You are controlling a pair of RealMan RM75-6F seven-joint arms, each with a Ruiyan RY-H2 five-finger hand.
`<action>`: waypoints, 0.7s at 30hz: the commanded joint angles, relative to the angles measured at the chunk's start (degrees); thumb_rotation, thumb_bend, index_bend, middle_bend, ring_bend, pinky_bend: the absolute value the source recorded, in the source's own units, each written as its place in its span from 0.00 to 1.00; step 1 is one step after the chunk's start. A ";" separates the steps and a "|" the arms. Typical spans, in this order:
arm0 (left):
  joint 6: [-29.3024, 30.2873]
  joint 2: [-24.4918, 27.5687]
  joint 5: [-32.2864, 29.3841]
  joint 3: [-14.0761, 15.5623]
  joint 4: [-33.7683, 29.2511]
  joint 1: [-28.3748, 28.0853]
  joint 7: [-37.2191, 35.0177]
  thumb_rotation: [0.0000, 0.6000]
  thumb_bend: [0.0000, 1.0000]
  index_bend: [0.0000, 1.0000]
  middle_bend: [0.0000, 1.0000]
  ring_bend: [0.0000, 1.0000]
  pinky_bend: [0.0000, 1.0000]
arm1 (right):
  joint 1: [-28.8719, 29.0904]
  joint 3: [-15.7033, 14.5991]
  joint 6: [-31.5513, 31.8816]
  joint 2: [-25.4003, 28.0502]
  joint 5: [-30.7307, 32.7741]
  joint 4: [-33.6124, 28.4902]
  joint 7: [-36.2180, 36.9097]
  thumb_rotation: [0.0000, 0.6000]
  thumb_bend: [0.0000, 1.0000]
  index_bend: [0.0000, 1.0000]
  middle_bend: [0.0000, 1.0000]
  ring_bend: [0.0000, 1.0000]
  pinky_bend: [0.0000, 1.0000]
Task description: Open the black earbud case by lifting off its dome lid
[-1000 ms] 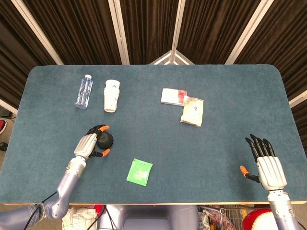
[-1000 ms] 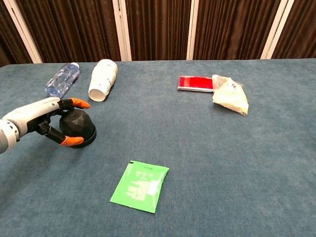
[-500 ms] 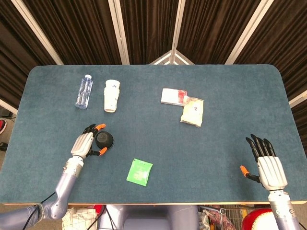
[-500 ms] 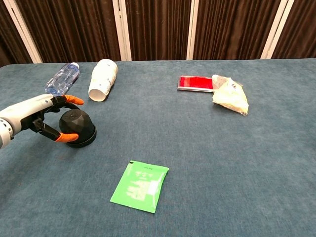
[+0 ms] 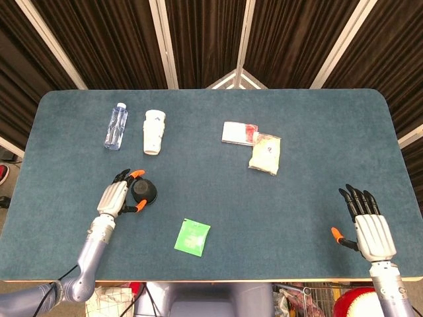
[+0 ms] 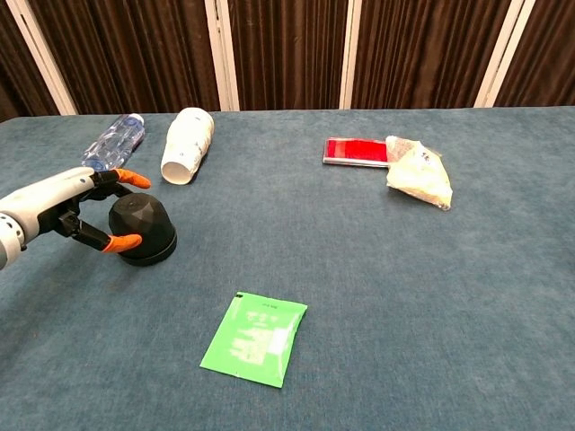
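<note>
The black earbud case (image 5: 144,191) (image 6: 142,229) stands on the blue table at the left, dome lid on its base. My left hand (image 5: 114,197) (image 6: 63,202) sits just to its left with its fingers spread around that side of the dome. One orange fingertip (image 6: 123,241) lies low against the lid and another hovers above its top. I see no firm grip. My right hand (image 5: 370,228) hovers open near the table's front right corner, far from the case; the chest view does not show it.
A clear water bottle (image 5: 115,125) (image 6: 112,144) and a white paper cup (image 5: 153,131) (image 6: 187,144) lie behind the case. A green sachet (image 5: 192,236) (image 6: 254,338) lies in front. A red packet (image 5: 236,133) (image 6: 356,150) and a pale snack bag (image 5: 266,153) (image 6: 418,175) lie further right.
My left hand has barely moved, still cupping the dome's left side, its fingers a little more closed. The case stays closed in place. The right hand has not moved.
</note>
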 commanded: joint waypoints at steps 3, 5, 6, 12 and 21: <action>0.46 0.71 0.58 -0.70 -2.47 0.11 -0.92 1.00 0.59 0.18 0.43 0.00 0.00 | 0.04 0.07 -0.02 0.09 0.07 -0.04 -0.05 1.00 0.29 0.07 0.02 0.07 0.01; 0.43 1.44 0.87 -1.05 -4.50 0.09 -1.39 1.00 0.59 0.18 0.43 0.00 0.00 | 0.02 0.15 0.13 0.20 0.05 -0.13 0.10 1.00 0.29 0.07 0.02 0.07 0.01; 0.53 1.67 0.90 -1.20 -5.12 0.08 -1.35 1.00 0.59 0.18 0.43 0.00 0.00 | 0.02 0.17 0.16 0.24 0.04 -0.15 0.15 1.00 0.29 0.07 0.02 0.07 0.01; 0.35 1.37 -0.11 -2.45 -7.85 -1.02 -0.05 1.00 0.59 0.19 0.42 0.00 0.00 | 0.05 0.28 0.18 0.42 0.14 -0.15 0.36 1.00 0.29 0.07 0.02 0.07 0.01; -1.73 -4.83 -4.55 -4.35 -3.90 -5.60 4.92 1.00 0.59 0.19 0.38 0.00 0.00 | 0.27 0.48 -0.14 0.64 0.40 0.17 0.90 1.00 0.29 0.07 0.02 0.07 0.01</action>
